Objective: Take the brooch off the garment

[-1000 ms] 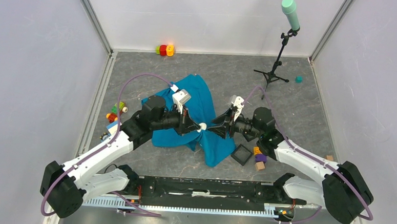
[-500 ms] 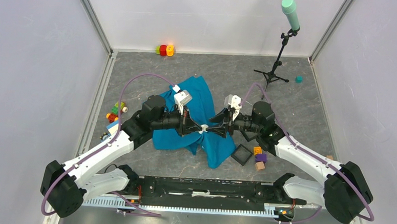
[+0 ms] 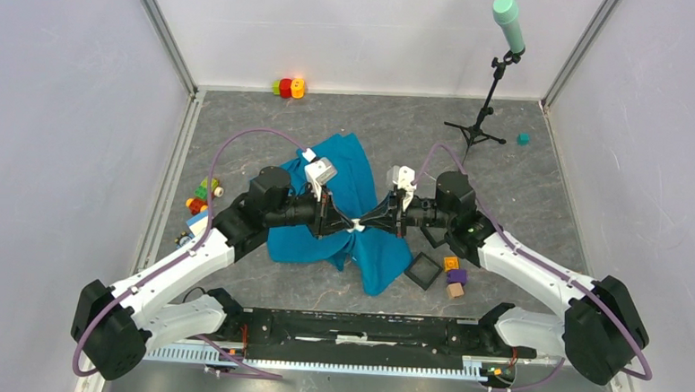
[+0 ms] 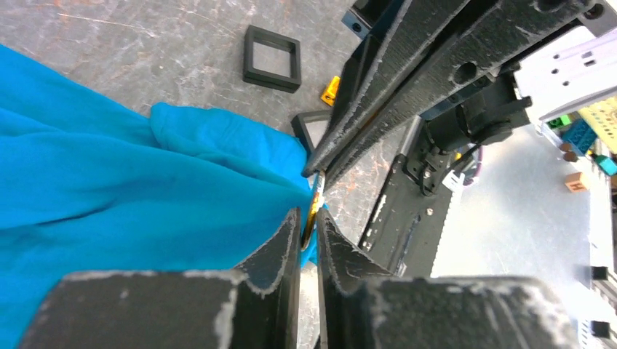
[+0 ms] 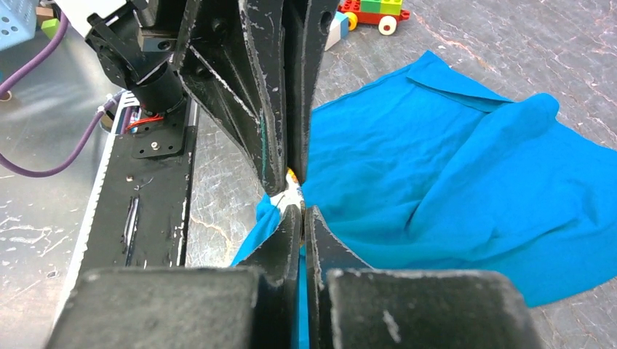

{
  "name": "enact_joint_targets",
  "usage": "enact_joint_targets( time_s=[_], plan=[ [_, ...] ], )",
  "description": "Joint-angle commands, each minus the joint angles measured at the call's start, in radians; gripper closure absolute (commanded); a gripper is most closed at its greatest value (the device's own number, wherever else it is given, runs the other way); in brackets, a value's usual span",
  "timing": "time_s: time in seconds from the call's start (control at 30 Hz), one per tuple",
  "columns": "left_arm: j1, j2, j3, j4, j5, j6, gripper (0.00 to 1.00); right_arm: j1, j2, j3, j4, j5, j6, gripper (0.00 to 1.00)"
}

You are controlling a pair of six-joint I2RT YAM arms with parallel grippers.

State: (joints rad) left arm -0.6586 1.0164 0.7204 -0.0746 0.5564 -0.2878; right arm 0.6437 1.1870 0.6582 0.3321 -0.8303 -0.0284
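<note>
The blue garment [image 3: 345, 173] lies bunched at mid-table, and one fold is lifted between the two grippers. The brooch [image 3: 358, 224], tiny and whitish, sits at the peak of that fold. My left gripper [image 3: 352, 223] is shut on the brooch, which shows edge-on as a gold-rimmed sliver [image 4: 312, 215] between its tips [image 4: 309, 220]. My right gripper [image 3: 366, 224] meets it tip to tip and is shut on the brooch [image 5: 292, 195] too. Blue cloth shows behind the right gripper's tips [image 5: 303, 212].
A black square frame [image 3: 423, 270] and orange, purple and tan blocks [image 3: 453, 276] lie right of the garment. Toy blocks [image 3: 205, 191] lie at the left edge and more [image 3: 288, 87] at the back wall. A microphone stand [image 3: 481, 122] stands back right, near a teal piece [image 3: 523, 139].
My right gripper has closed on the brooch beside the left gripper's tips. The left gripper has kept its hold and barely moved.
</note>
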Motion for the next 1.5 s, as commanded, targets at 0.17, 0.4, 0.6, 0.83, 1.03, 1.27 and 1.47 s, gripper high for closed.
enact_joint_targets(
  time_s=[0.17,0.4,0.6,0.83,1.03,1.27,1.47],
  plan=[
    [0.0,-0.077,-0.016,0.07,-0.17,-0.024,0.0,0.02,-0.022,0.049,-0.023,0.106,-0.063,1.0],
    [0.004,-0.173,-0.03,-0.011,-0.431,-0.422,0.0,0.119,-0.089,0.001,-0.003,0.287,-0.404,1.0],
    [0.026,-0.174,-0.056,-0.097,-0.402,-0.84,0.07,0.159,-0.173,-0.131,0.138,0.281,-0.715,0.98],
    [0.035,-0.178,-0.238,0.214,-0.255,-1.378,0.24,0.2,-0.22,-0.223,0.249,0.352,-0.954,1.0],
    [0.036,-0.134,-0.243,0.274,-0.225,-1.455,0.34,0.234,-0.247,-0.256,0.289,0.378,-1.023,1.0],
    [0.034,-0.105,-0.24,0.327,-0.224,-1.457,0.57,0.256,-0.233,-0.242,0.252,0.406,-1.051,1.0],
    [0.028,-0.091,-0.232,0.328,-0.197,-1.445,0.57,0.269,-0.219,-0.236,0.251,0.424,-1.058,1.0]
  ],
)
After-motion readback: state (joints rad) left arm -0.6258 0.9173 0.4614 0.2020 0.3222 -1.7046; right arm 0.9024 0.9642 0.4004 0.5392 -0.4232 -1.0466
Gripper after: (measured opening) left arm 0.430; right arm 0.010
